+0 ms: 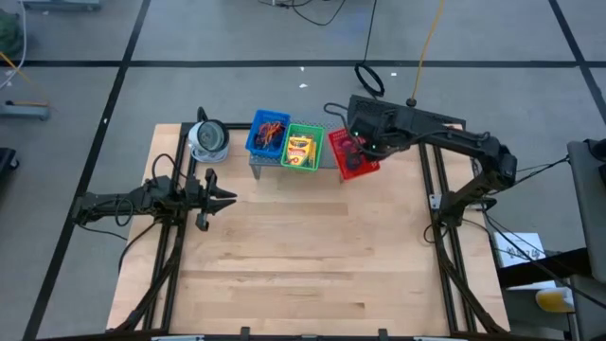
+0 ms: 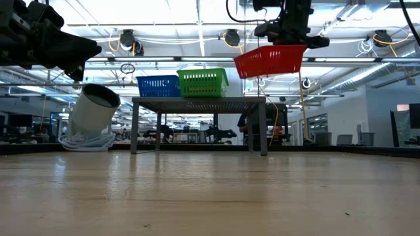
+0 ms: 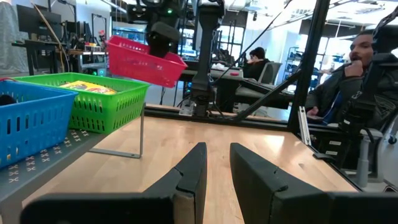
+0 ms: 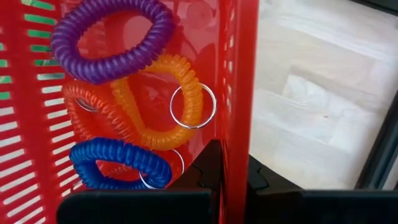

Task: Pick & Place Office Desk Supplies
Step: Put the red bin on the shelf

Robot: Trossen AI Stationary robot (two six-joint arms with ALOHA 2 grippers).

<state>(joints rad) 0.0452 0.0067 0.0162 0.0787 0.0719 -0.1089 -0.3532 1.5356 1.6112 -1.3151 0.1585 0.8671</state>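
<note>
Bench (image 1: 312, 265): the near and middle parts of the wooden surface carry no supplies; everything stands toward the far edge.
Left end effector (image 1: 220, 198): hovers over the left side of the bench, near the shelf, fingers slightly parted, nothing between them. This arm waits.
Round white-grey object (image 1: 207, 139): rests tilted on the bench at the far left, just beside the shelf. Not part of the task.
Grey perforated metal shelf (image 2: 197, 102): stands on legs at the far edge of the bench.
Blue basket (image 1: 268, 134): sits on the shelf, left position, holding a tangle of orange and red loops.
Green basket (image 1: 302, 148): sits on the shelf just beside the blue basket, holding yellow-orange crayon boxes (image 1: 299, 151).
Right end effector (image 4: 231, 180): fingers closed on the wall of the red basket.
Red basket (image 2: 269, 61): held clear above the shelf's right end, tilted, touching neither the shelf nor the bench.
Coiled loops (image 4: 134, 102): purple, orange, yellow-orange and blue coils with metal rings lie inside the red basket.
Done, as judged: two baskets are filled and placed; the red basket is filled and lifted.
Left, as judged: the red basket is not yet set down. Whether it goes onto the bench or back onto the shelf cannot be told.
</note>
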